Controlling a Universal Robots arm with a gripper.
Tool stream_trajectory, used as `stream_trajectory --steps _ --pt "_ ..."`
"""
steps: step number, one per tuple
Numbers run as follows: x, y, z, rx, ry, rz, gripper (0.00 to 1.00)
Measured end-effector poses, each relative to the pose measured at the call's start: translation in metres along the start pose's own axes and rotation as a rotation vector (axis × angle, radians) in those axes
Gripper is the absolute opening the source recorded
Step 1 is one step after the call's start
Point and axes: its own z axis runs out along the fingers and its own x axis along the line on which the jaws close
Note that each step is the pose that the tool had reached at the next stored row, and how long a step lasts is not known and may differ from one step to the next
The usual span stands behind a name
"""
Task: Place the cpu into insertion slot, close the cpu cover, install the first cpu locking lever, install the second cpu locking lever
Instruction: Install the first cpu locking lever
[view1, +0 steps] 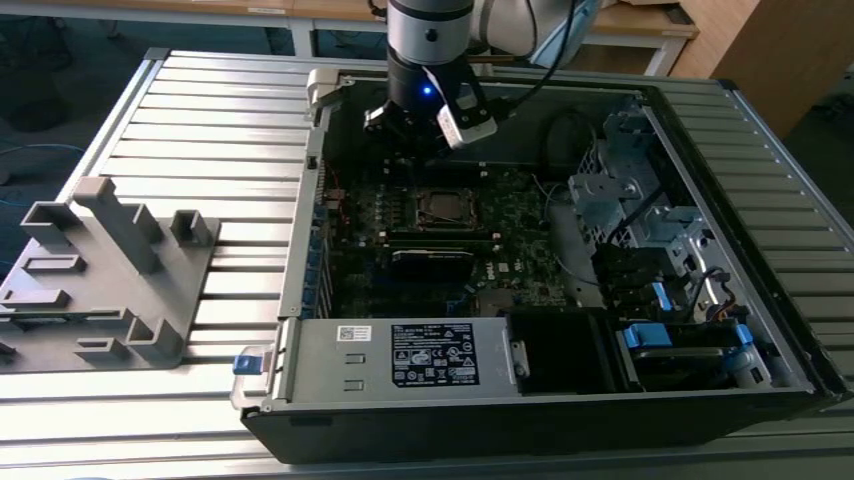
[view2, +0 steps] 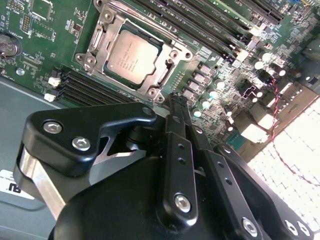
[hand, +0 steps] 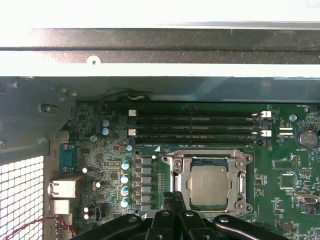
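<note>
Here we are over the open black computer case, lying on its side on the ribbed silvery metal worktop, with a grey plastic fixture of upright blocks parked well off towards the exterior view's left. The silver and black robot arm reaches down into the case over the green circuit board, and its black jaws are pressed together with nothing between them. In both wrist views they sit right at the edge of the small square silvery-rimmed insertion slot; whether they touch it, I cannot tell. And look at that slot: the flat square cpu with its dull grey metal top is seated in it, lying level, and the thin silvery metal cpu cover is folded down flat around it, so the chip shows through the cover's window. On the far side of the slot from the jaws run the long narrow black memory slots, side by side. A column of small blue-topped capacitors stands just beside the slot. In the exterior view a silvery metal box with a white label fills the case's near end, well apart from the jaws.
</note>
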Motion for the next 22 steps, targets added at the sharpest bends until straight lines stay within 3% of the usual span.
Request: stream_trajectory --steps 6,17,22 --pt "0.0056 0.0 0.0001 -0.0001 -0.0001 0.0 0.11" --pt "0.0061 -0.0001 0.0001 0.0 0.0 0.0 0.11" --pt "0.0099 -0.0001 0.0004 0.0 0.0 0.0 0.11"
